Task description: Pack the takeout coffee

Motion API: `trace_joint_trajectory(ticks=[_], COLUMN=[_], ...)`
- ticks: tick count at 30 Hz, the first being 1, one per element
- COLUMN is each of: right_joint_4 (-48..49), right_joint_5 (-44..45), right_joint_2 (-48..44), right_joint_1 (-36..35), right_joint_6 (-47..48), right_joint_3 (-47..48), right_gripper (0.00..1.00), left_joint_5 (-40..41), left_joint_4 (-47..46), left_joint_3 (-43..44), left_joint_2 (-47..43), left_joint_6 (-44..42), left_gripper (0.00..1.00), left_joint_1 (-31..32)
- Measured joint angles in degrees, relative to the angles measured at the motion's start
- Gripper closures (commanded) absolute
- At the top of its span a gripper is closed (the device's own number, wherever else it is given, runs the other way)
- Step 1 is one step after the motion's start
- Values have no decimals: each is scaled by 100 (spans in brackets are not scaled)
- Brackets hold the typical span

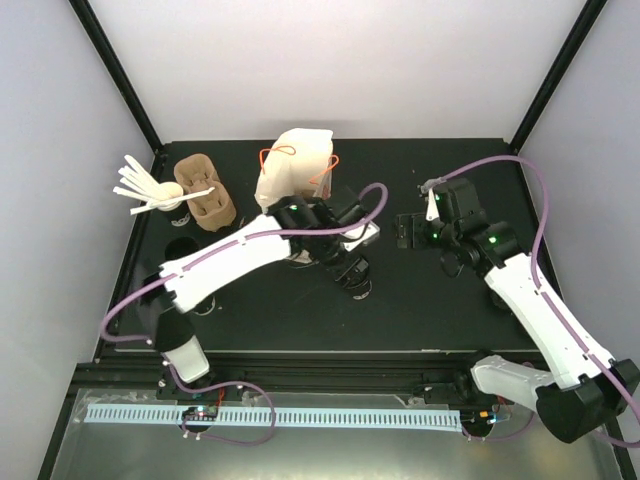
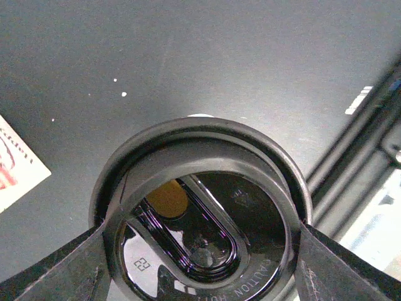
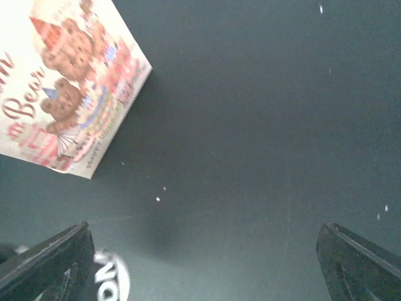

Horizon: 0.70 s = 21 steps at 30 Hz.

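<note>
Black tabletop [image 1: 430, 310], white walls and black corner posts fill my overhead view. At the upper left of that view I see a lidless cup [image 1: 172, 203] bristling with white plastic cutlery. Just right of it is a brown pulp carrier [image 1: 207, 200]. A white paper bag [image 1: 290, 165] with orange handles stands at upper centre.

My left arm reaches from the lower left up to the centre. There the left gripper [image 1: 345, 262] points down over the takeout coffee cup [image 1: 357, 280], whose white lettering is too small for me to read from above. On the left wrist view the cup's lid [image 2: 250, 207] fills the lower half of the frame. I can read "CAUTION" and part of "HOT" embossed along the lid's lower rim, and a small "23" at the lower left. Both fingers [image 2: 56, 269] press against opposite sides of the lid's rim, so the lid is clasped between them.

At the upper left of the right wrist view lies a white printed packet [image 3: 69, 81] showing teddy bears and the script word "Bear". White letters that look like "NO" sit on something black at the lower left edge.

My right arm rises from the lower right corner, elbow bent. The right gripper [image 1: 408, 230] faces left, fingers spread wide over bare table and holding nothing.
</note>
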<state>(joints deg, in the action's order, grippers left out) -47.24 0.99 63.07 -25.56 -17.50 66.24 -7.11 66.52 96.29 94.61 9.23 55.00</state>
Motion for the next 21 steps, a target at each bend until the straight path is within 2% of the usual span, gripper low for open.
trace_joint_trajectory(ticks=[7,11,15,21], right_joint_4=[-560,-713,-752,-837], right_joint_5=[35,35,26,17], right_joint_2=[50,52,96,282], right_joint_1=[28,31,31,31], right_joint_6=[-527,-638,-645,-614], right_joint_3=[-136,-205,-210,-210], right_gripper=[0,0,0,0], left_joint_5=[807,1034,1080,1080], left_joint_4=[-343,-483,-535,-522], left_joint_3=[70,98,109,118], left_joint_2=[1294,1523,1526,1497], left_joint_6=[-315,-413,-472,-455], left_gripper=[35,22,3,1], left_joint_1=[122,216,247,247])
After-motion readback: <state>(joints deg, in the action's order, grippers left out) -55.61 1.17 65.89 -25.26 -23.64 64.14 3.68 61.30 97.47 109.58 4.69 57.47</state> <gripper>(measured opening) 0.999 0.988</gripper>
